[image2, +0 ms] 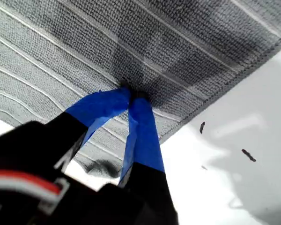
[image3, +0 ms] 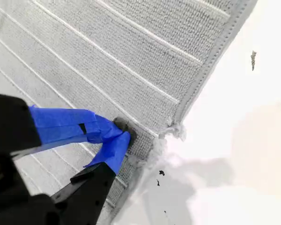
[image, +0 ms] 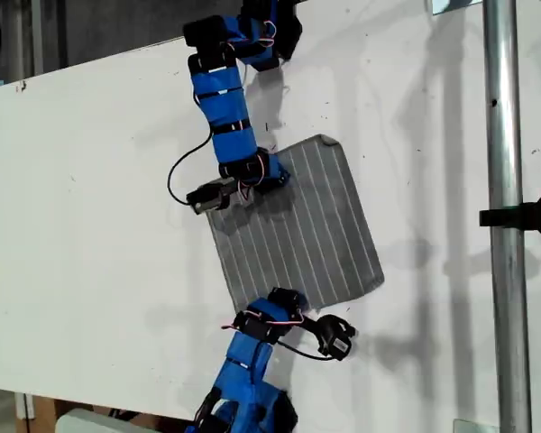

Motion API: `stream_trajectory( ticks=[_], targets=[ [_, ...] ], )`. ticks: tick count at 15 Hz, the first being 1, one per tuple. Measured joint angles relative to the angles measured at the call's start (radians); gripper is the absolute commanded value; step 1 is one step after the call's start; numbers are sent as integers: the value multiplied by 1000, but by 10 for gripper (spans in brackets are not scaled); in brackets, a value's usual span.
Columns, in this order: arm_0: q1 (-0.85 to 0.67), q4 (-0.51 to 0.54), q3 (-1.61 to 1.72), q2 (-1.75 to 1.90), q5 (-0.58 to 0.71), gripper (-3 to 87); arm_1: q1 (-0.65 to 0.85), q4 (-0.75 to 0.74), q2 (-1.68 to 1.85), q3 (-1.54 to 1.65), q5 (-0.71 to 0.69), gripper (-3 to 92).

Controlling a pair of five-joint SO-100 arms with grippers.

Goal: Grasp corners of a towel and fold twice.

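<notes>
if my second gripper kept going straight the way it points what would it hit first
My second gripper already has its tips closed on the towel near a corner, so it would press straight into the cloth and, probably, the white table beneath.

Towel (image: 302,225): dark grey, thin parallel pale stripes. Surface (image: 90,198): white, with small dark specks. Both arms: blue with black joints. Tool fingers (image2: 143,131): wrapped in blue tape.

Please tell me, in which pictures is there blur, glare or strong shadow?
Exterior view: sharp, arm shadows on the white table. First wrist view: the towel sharp, the black gripper body blurred. Second wrist view: bright table glare beside the towel, near parts blurred.
</notes>
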Motion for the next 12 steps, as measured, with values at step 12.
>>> stream_trajectory(
  ticks=[12],
  targets=[
    [43, 522, -376, 336, -8, -29, -2, 537, 552, -193, -92, -3]
  ],
)
